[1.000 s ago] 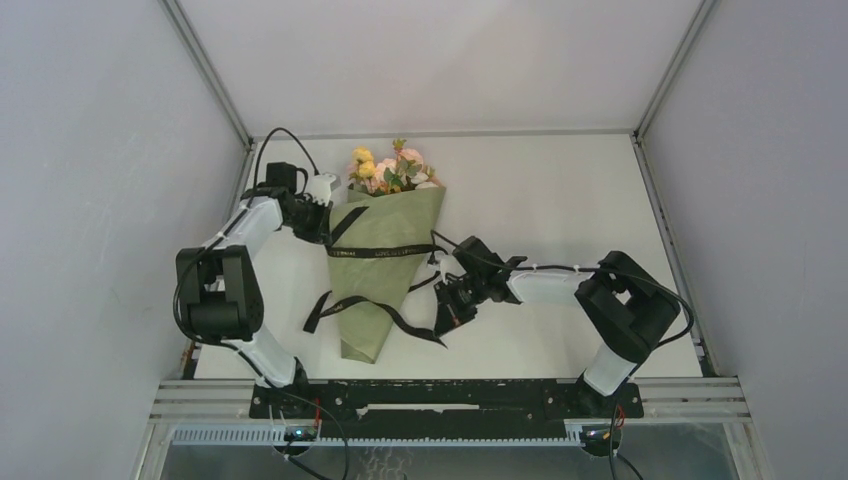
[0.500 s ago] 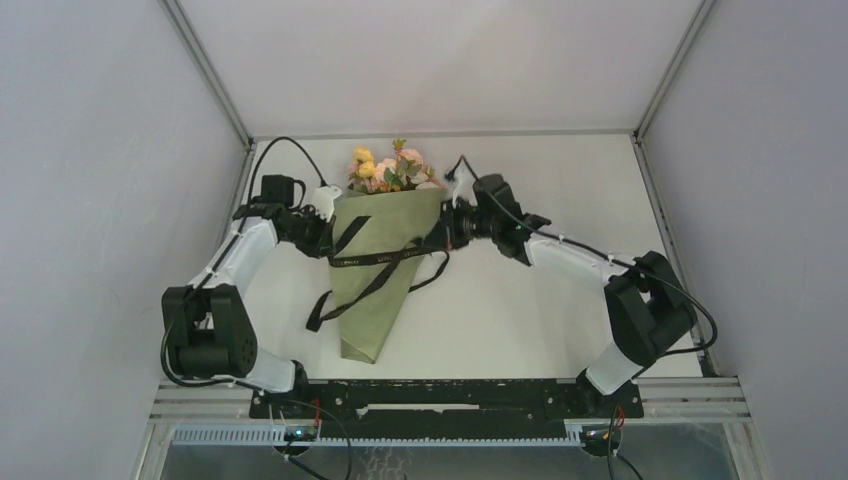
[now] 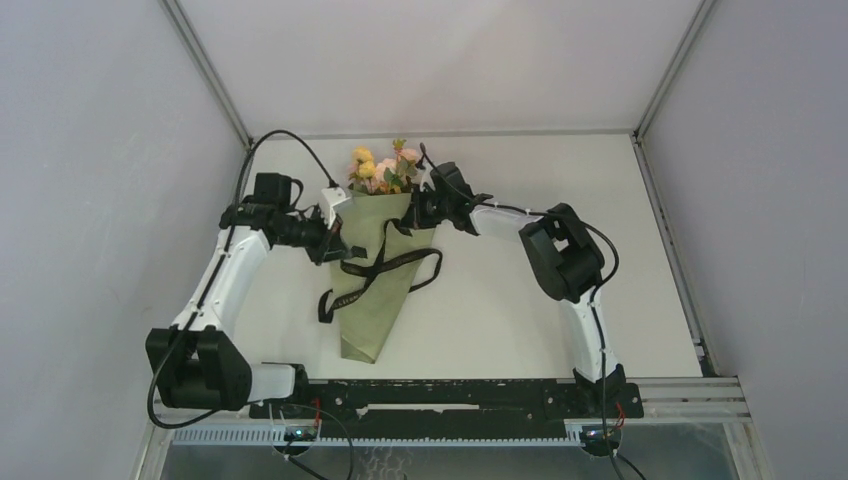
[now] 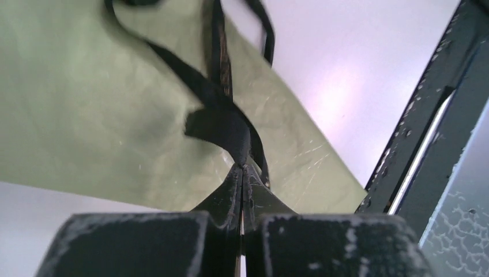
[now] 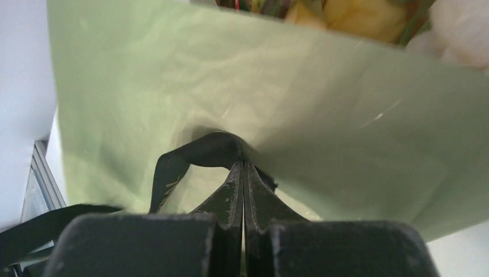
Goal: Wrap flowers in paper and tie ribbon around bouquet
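Note:
The bouquet lies on the table as an olive-green paper (image 3: pixel 375 285) cone, point toward me. Pink and yellow flowers (image 3: pixel 385 168) stick out of its far end. A black ribbon (image 3: pixel 385 262) crosses over the cone and hangs in loops at both sides. My left gripper (image 3: pixel 340 245) sits at the cone's left edge, shut on the ribbon (image 4: pixel 222 124), which pinches out from its tips (image 4: pixel 242 167). My right gripper (image 3: pixel 415 212) is at the cone's upper right edge, shut on the ribbon (image 5: pixel 199 151) against the paper (image 5: pixel 323 104). Yellow blooms (image 5: pixel 357 12) show above the paper rim.
White table (image 3: pixel 540 300) inside grey walls, with a metal corner post (image 3: pixel 210 70) at far left and another (image 3: pixel 675 65) at far right. The black base rail (image 3: pixel 440 395) runs along the near edge. Black cables (image 3: pixel 300 145) arc above the left arm.
The right gripper swung from the cone's lower right up to its upper right edge, carrying the ribbon end. The left gripper rose. The flat ribbon band became crossed strands.

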Motion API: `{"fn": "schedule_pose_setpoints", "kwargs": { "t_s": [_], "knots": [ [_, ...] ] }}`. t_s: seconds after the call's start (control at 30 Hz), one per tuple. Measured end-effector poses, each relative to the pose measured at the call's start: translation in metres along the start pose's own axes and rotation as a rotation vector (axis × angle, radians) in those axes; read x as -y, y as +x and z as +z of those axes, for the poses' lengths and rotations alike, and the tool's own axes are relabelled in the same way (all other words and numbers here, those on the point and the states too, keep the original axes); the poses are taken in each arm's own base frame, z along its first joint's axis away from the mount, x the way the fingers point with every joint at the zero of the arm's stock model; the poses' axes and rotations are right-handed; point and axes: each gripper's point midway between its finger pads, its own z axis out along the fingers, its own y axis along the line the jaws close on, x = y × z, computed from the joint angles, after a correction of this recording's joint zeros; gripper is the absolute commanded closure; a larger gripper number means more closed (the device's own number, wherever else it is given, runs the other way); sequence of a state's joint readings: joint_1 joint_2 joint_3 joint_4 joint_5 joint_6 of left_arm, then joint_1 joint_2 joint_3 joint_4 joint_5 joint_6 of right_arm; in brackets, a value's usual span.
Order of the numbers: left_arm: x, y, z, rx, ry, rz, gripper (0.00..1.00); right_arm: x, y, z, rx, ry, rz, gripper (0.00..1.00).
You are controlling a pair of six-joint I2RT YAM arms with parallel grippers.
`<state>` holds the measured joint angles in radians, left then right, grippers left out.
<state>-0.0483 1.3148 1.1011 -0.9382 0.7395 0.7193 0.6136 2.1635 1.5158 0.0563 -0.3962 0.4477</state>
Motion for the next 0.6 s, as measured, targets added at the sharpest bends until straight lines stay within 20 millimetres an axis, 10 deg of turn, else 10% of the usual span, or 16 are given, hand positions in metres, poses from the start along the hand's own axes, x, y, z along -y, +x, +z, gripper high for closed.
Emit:
{"fn": "schedule_pose_setpoints", "kwargs": {
  "t_s": [0.33, 0.6],
  "knots": [
    [0.018, -0.098, -0.038, 0.302, 0.035, 0.101, 1.0, -0.023, 0.058, 0.001, -0.207, -0.104, -0.061, 1.0],
    [-0.003, -0.132, -0.043, 0.404, -0.032, 0.064, 1.0, -0.039, 0.109, -0.018, -0.374, -0.269, -0.079, 1.0]
  ]
}}
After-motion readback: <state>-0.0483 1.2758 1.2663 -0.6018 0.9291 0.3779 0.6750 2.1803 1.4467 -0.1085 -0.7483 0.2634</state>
